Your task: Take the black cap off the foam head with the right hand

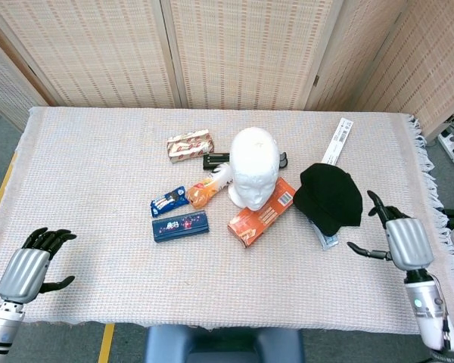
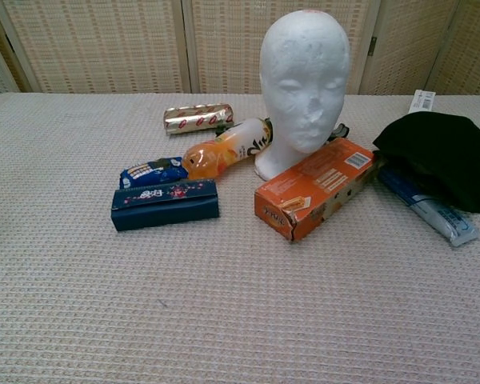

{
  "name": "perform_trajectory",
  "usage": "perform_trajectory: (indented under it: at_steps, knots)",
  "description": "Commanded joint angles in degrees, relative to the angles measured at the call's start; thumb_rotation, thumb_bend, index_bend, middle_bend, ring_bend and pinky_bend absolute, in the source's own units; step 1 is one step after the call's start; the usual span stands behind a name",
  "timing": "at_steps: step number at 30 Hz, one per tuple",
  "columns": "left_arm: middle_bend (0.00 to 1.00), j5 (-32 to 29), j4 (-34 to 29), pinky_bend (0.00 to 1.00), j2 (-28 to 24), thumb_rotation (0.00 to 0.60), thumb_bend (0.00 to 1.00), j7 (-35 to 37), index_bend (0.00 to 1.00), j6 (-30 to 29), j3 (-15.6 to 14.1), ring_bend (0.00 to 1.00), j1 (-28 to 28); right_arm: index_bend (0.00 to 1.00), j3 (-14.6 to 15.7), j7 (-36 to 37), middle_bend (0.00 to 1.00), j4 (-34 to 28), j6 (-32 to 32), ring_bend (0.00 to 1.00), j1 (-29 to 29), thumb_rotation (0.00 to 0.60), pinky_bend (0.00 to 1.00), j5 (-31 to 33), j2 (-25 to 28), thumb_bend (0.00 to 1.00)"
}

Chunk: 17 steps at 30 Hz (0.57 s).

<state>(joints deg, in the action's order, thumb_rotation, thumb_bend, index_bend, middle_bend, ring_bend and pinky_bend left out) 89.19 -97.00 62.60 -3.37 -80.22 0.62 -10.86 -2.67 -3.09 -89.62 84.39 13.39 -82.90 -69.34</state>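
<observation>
Head view shows the black cap (image 1: 331, 198) already off the foam head (image 1: 255, 168), lying on the surface just to its right, over part of a toothpaste tube (image 1: 327, 240) and beside the orange box (image 1: 261, 212). The right hand (image 1: 396, 236) is near the cap but apart from it, fingers spread and holding nothing; the left hand (image 1: 32, 263) rests empty with fingers apart at the near left edge. I judge the good way to finish is to draw the right hand away low and slowly, so no finger catches the cloth.
</observation>
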Motion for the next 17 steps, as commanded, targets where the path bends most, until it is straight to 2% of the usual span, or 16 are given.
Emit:
perform_trajectory:
  at_steps: [1, 10, 17]
  knots:
    - [0.25, -0.1, 0.1, 0.17, 0.2, 0.6, 0.1, 0.0, 0.27, -0.2, 0.1, 0.23, 0.1, 0.11, 2.3, -0.2, 0.37, -2.8, 3.3, 0.32, -3.3, 0.208, 0.57, -2.3, 1.7, 0.19]
    - [0.25, -1.1, 0.7, 0.17, 1.2, 0.6, 0.1, 0.0, 0.27, -2.2, 0.4, 0.23, 1.4, 0.15, 7.1, 0.6, 0.37, -5.8, 7.9, 0.32, -9.6, 0.21, 0.57, -6.9, 3.8, 0.19]
    - [0.25, -1.2, 1.5, 0.17, 2.0, 0.6, 0.1, 0.3, 0.27, -3.7, 0.6, 0.23, 2.2, 0.19, 7.1, -0.7, 0.37, -6.3, 9.7, 0.32, -11.4, 0.208, 0.57, -9.4, 3.1, 0.19]
